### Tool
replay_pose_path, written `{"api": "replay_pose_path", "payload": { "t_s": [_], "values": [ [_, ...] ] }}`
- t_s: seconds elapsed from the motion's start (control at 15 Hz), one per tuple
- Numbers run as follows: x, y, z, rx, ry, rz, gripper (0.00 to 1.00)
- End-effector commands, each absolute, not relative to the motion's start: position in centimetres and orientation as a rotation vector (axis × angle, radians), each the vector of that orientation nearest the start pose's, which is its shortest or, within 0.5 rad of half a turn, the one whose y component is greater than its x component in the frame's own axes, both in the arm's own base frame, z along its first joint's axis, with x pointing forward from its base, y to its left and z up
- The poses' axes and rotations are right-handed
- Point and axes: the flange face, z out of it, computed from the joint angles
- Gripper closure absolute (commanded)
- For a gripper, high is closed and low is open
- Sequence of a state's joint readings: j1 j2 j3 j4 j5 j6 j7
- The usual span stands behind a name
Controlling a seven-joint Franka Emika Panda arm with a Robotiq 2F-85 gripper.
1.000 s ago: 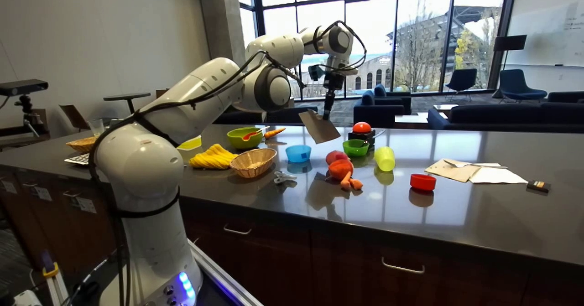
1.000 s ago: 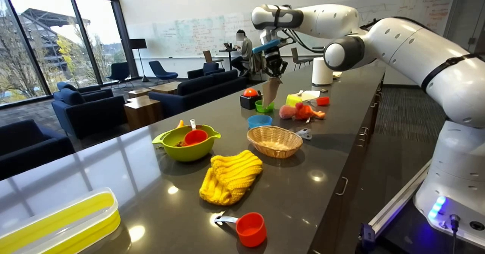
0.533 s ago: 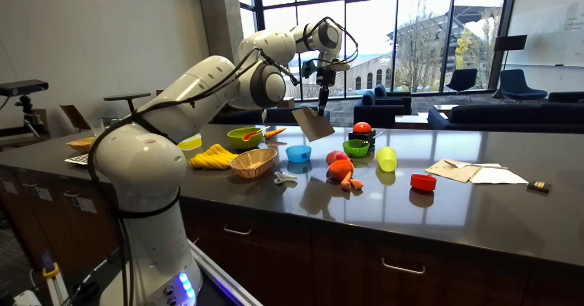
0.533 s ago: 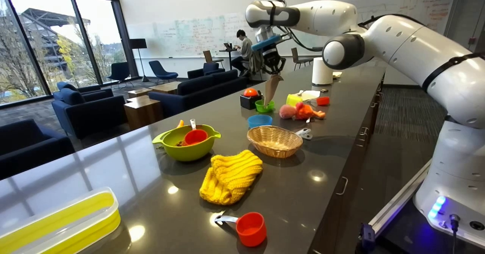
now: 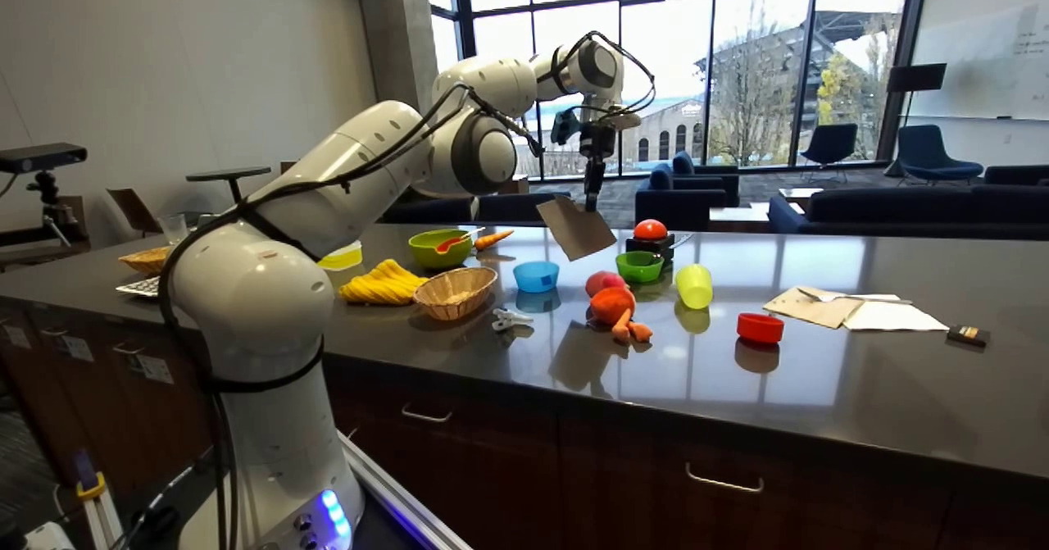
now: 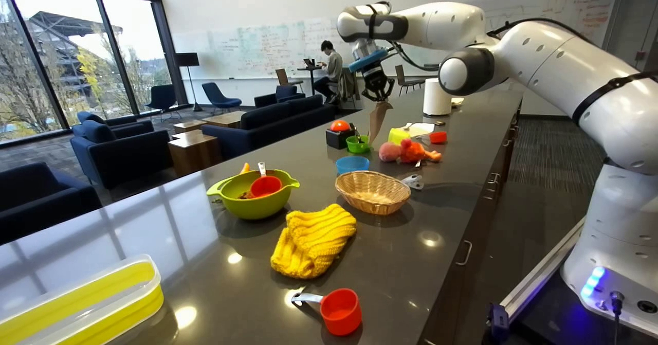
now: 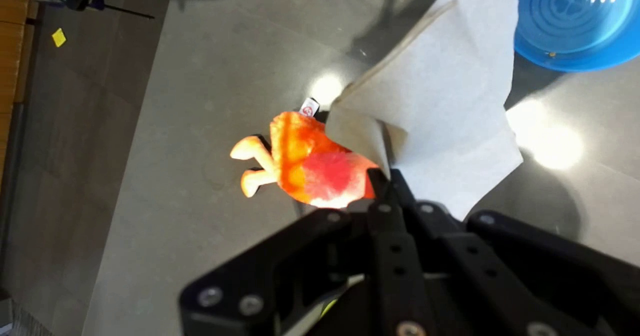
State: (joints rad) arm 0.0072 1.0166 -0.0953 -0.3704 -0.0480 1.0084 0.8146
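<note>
Wrist view: the claw (image 7: 387, 175) pinches a fold of the brown napkin (image 7: 442, 100), seen between the orange plush toy (image 7: 294, 150) and blue bowl (image 7: 550, 38); in both exterior views it hangs clear of the countertop (image 5: 656, 378), inward from the drawer-side edge, so lifting looks done, letting go not yet

Matt paper sheet (image 5: 578, 230), smooth glossy countertop (image 6: 396, 260).

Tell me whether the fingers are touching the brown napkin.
Touching. The wrist view shows the fingers pinched together on a fold of the brown napkin, with the rest of it spreading out beyond their tips.
</note>
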Motion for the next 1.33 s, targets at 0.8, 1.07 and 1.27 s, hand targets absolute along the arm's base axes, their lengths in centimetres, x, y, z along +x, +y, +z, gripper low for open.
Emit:
{"api": "replay_pose_path", "payload": {
  "t_s": [0.8,1.07,1.27],
  "values": [
    [71.7,-2.6,45.1,-3.065,1.463,0.481,1.0],
    [72.6,-0.4,44.3,-3.186,1.207,0.429,1.0],
    [73.3,-4.0,43.9,-3.251,1.154,0.362,1.0]
  ]
}}
